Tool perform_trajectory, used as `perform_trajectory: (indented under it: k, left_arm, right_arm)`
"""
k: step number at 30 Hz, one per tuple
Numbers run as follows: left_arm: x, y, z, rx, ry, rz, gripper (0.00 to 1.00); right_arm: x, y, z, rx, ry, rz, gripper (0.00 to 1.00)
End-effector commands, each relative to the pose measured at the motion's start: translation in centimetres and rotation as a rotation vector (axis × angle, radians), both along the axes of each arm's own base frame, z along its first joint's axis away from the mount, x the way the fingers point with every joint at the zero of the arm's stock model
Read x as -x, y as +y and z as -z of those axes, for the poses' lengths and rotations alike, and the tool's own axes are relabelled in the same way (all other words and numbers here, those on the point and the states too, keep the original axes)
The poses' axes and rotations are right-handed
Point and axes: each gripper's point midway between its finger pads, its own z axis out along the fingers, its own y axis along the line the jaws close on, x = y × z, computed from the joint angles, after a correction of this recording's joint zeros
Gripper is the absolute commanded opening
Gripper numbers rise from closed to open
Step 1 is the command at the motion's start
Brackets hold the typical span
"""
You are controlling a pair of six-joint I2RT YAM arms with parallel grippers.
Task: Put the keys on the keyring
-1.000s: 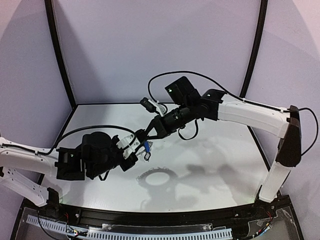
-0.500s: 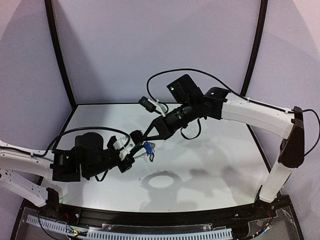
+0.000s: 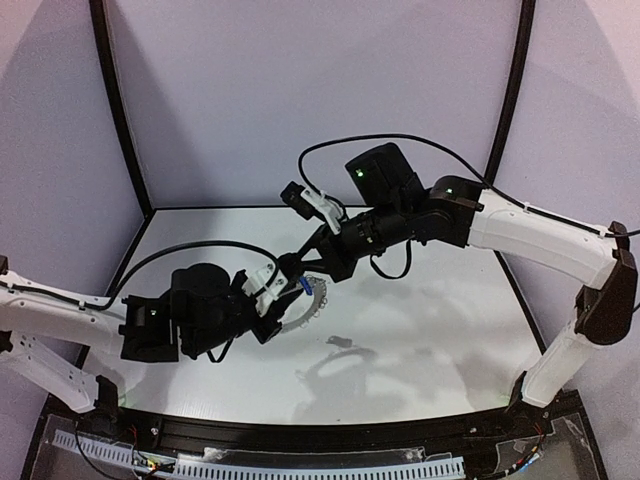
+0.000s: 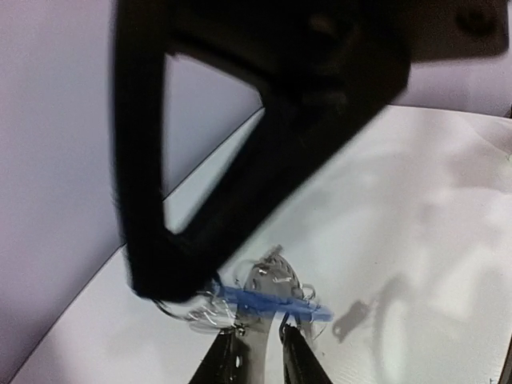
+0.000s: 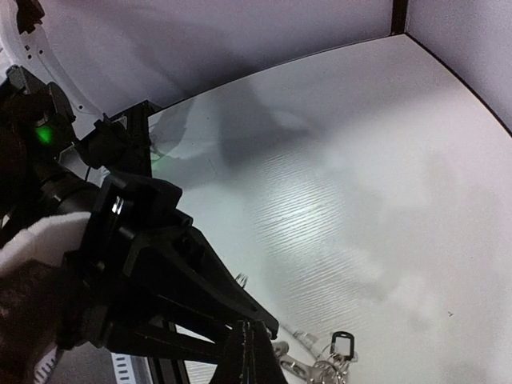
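Observation:
The keyring (image 3: 312,300) hangs tilted above the table between both arms, and its flat silvery band (image 4: 258,352) runs up between my left fingers (image 4: 228,364). My left gripper (image 3: 272,303) stands slightly open, with a gap beside the band. The key's blue tag (image 4: 276,302) lies across the ring among wire loops. My right gripper (image 3: 290,268) is shut, its tip at the tag's left end. In the right wrist view my shut fingertips (image 5: 254,352) hide the grip, with the ring's loops and a dark-framed tag (image 5: 342,344) beyond. A small dark key-like shape (image 3: 340,343) shows on the table.
The white table (image 3: 430,300) stretches to the right under the right arm, ringed by a black border and pale walls. Shadows of ring and arms (image 3: 335,375) fall near the front edge. A black cable (image 3: 170,262) loops over the left arm.
The ring has tipped from edge-on to show its face, and it sits higher and closer to the right gripper. My left jaws have parted a little. The right arm has shifted up and right.

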Motion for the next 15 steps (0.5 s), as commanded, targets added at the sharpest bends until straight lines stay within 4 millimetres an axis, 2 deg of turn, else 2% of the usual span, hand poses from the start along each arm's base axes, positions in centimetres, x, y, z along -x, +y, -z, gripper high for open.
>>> perform_trajectory:
  k: [1,5,11,15]
  left_arm:
    - [0.0,-0.5,0.3,-0.023,0.019,-0.003,0.23]
    - [-0.5,-0.7,-0.9,0.003,0.011,-0.032,0.26]
    - [-0.6,-0.5,-3.2,0.091,0.017,-0.056,0.26]
    - [-0.8,-0.2,-3.5,0.107,0.016,-0.072,0.24]
  right_arm:
    - [-0.2,-0.1,-3.4,-0.074,-0.104,0.018,0.0]
    - [0.0,0.0,-3.2,-0.065,-0.111,0.006,0.0]
    - [-0.1,0.1,-2.7,-0.053,-0.11,0.011,0.0]
    - [0.0,0.5,-2.7,-0.064,-0.097,0.0,0.0]
